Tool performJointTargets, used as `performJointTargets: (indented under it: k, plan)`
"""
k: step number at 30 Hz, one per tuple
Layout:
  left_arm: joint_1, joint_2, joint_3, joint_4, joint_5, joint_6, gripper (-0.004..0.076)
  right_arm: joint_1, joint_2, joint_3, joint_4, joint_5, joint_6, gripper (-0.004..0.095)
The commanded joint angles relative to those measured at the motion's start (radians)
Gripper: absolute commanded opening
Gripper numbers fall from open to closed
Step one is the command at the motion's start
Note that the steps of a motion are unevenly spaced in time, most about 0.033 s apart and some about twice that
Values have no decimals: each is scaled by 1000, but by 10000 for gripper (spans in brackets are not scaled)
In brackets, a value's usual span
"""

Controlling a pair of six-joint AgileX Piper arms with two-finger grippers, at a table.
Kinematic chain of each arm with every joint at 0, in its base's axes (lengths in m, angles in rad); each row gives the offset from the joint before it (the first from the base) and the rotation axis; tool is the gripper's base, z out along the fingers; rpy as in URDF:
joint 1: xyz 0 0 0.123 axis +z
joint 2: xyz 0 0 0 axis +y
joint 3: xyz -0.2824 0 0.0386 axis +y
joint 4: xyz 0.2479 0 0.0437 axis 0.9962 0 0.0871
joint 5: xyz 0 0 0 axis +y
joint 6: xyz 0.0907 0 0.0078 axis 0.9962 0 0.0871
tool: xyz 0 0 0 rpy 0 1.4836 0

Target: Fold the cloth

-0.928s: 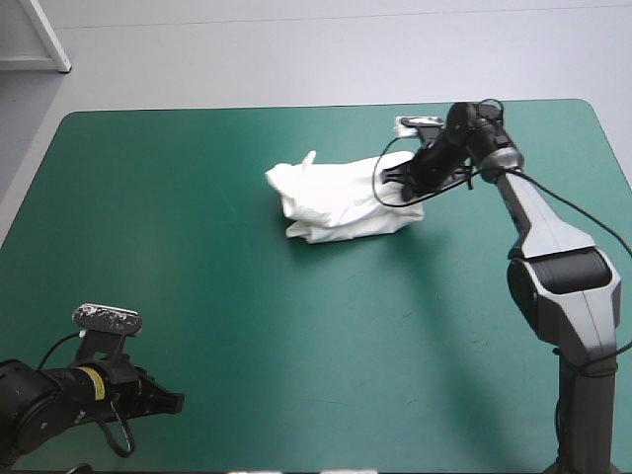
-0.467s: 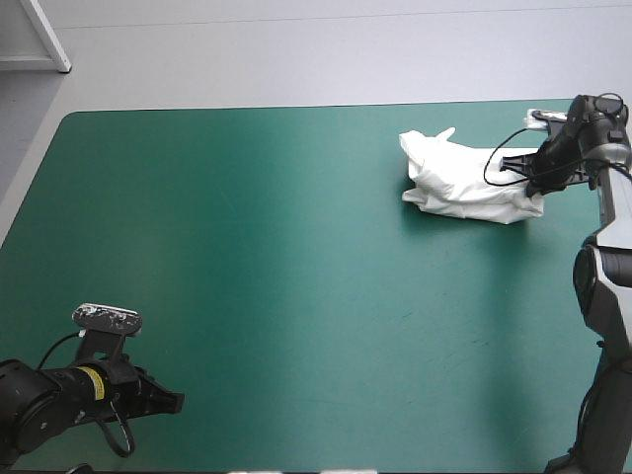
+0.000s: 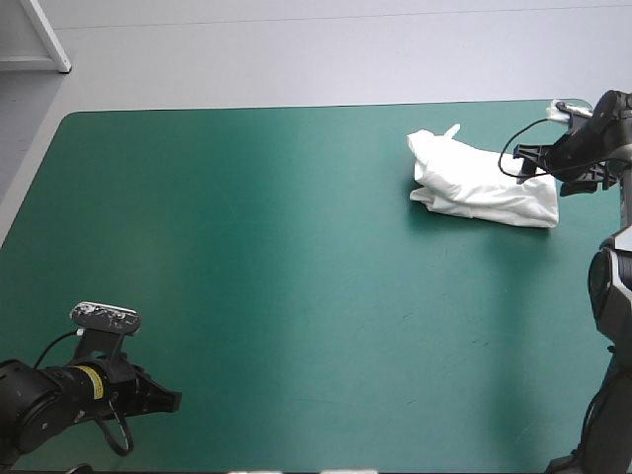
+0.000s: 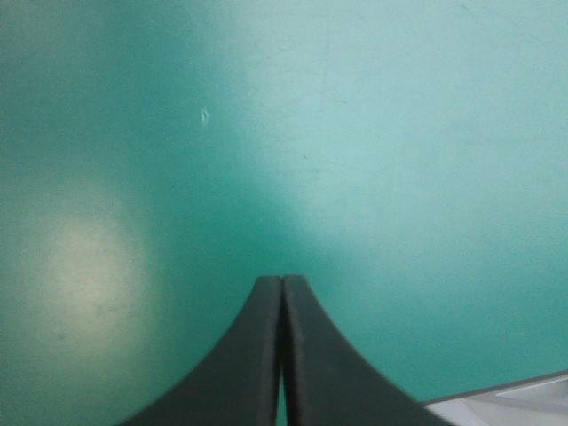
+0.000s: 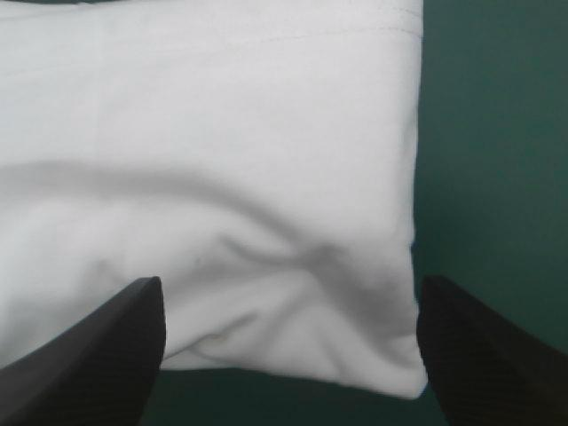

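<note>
The white T-shirt (image 3: 479, 185) lies as a folded bundle at the table's far right, and in the right wrist view the T-shirt (image 5: 213, 177) fills the space just ahead of the fingers. My right gripper (image 3: 545, 170) is at the bundle's right end, open, its black fingers (image 5: 98, 355) standing wide apart on either side of the cloth's near edge with nothing gripped. My left gripper (image 3: 170, 401) hovers near the table's front left corner, shut and empty. Only the teal-green cover lies ahead of the left gripper (image 4: 282, 288).
The teal-green table (image 3: 276, 257) stretches bare between the two arms. The bundle sits close to the table's right edge (image 3: 617, 148). A pale strip of floor (image 4: 506, 404) shows past the table's edge beside the left fingers.
The right gripper dragged the bundle from the table's middle to the far right, then let go and opened. The left arm stayed still.
</note>
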State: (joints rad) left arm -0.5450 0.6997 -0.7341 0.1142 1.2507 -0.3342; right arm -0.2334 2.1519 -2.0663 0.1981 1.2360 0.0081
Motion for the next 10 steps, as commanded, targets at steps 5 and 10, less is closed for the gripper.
performJointTargets:
  k: [5, 10]
  plan:
    - [-3, 2, -53, 155, -64, -10, -8, 45, -314, 136, 108, 11, -67, 338]
    - [-3, 2, -60, 185, -235, -8, -8, 111, -487, 326, 31, -16, -118, -10]
